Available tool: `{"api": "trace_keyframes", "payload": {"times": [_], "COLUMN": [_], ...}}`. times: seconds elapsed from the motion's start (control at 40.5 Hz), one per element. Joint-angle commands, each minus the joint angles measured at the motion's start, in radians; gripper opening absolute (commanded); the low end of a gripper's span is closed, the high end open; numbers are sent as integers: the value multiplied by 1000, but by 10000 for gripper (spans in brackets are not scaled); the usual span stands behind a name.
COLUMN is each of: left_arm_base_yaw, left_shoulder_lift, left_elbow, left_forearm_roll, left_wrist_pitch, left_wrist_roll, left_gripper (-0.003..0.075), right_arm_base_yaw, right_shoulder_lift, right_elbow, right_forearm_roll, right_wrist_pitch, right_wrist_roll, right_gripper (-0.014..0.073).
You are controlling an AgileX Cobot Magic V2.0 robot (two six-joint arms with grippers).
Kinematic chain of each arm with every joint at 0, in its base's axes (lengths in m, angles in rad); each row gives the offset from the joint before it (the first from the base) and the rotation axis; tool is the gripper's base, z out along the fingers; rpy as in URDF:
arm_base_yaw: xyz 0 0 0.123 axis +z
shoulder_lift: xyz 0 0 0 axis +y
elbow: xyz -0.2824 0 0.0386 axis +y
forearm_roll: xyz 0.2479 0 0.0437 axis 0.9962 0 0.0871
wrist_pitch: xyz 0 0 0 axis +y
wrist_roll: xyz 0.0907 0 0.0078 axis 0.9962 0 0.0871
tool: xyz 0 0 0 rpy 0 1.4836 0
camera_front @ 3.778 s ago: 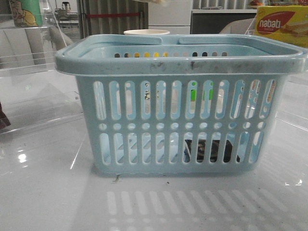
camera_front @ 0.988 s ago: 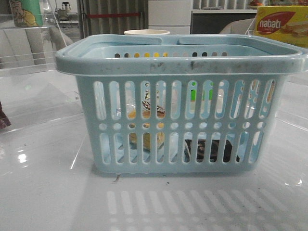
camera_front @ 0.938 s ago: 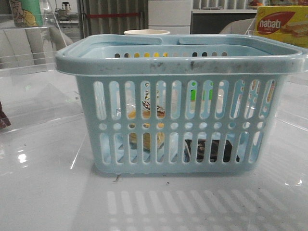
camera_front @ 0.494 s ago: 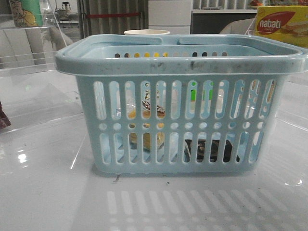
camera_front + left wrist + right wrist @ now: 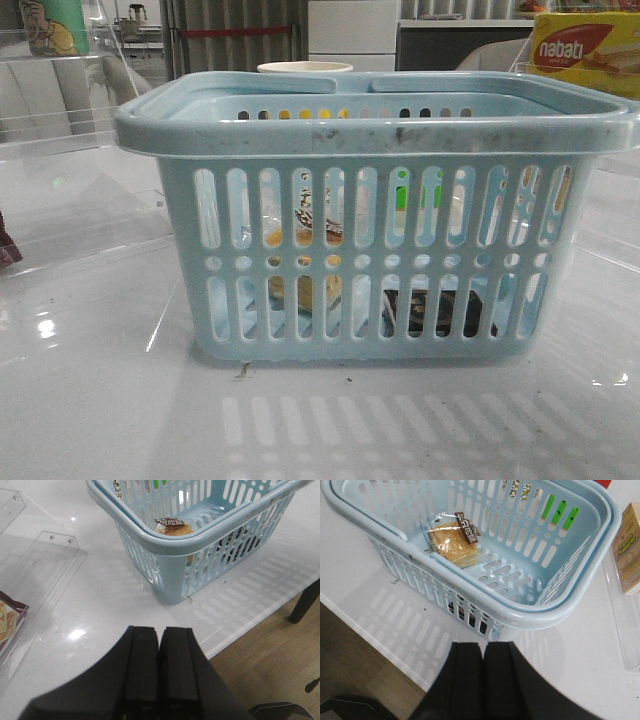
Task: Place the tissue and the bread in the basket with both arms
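Observation:
The pale blue basket (image 5: 380, 130) stands in the middle of the white table, also in the left wrist view (image 5: 170, 575) and the right wrist view (image 5: 560, 615). The wrapped bread (image 5: 454, 542) lies on its floor; it shows through the slots in the front view (image 5: 305, 260) and over the rim in the left wrist view (image 5: 172, 527). The dark tissue pack (image 5: 440, 312) lies low inside, seen through the slots, also in the left wrist view (image 5: 240, 542). My left gripper (image 5: 160, 632) is shut and empty, back from the basket. My right gripper (image 5: 483, 647) is shut and empty, outside the basket.
Clear acrylic stands (image 5: 45, 575) sit left of the basket, with a snack packet (image 5: 7, 622) beside them. A yellow-and-red nabati box (image 5: 585, 50) is at the back right. A small carton (image 5: 627, 550) lies beside the basket. The table's front edge (image 5: 260, 625) drops to wooden floor.
At the earliest frame the basket held only the tissue pack; the bread appeared inside by a second ago. Since then nothing has moved.

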Motion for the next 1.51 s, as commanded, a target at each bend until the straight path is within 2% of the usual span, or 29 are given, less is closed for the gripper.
{"api": "trace_keyframes", "payload": {"times": [0.0, 0.123, 0.222, 0.42, 0.568, 0.741, 1.012, 1.481], "left_arm_base_yaw": [7, 95, 193, 400, 537, 629, 650, 587], "left_shoulder_lift": [-21, -74, -138, -299, -424, -498, -557, -555], "left_elbow": [-22, -17, 34, 277, 476, 642, 791, 794], "left_forearm_roll": [3, 3, 14, 37, 18, -38, -105, -57], "left_wrist_pitch": [-88, -118, -252, -572, -685, -791, -932, -975], "left_wrist_roll": [-8, -6, -6, -6, -6, -6, -6, -4], "left_gripper": [91, 91, 91, 91, 91, 91, 91, 91], "right_arm_base_yaw": [0, 0, 0, 0, 0, 0, 0, 0], "right_shoulder_lift": [-5, -5, -5, -5, -5, -5, -5, -5], "right_elbow": [-26, -26, -26, -26, -26, -26, -26, -26], "right_forearm_roll": [1, 1, 1, 1, 1, 1, 1, 1], "right_wrist_pitch": [-66, -67, -67, -67, -67, -67, -65, -66], "right_wrist_roll": [-7, -7, -7, -7, -7, -7, -7, -7], "right_gripper": [54, 54, 54, 54, 54, 54, 54, 54]}}
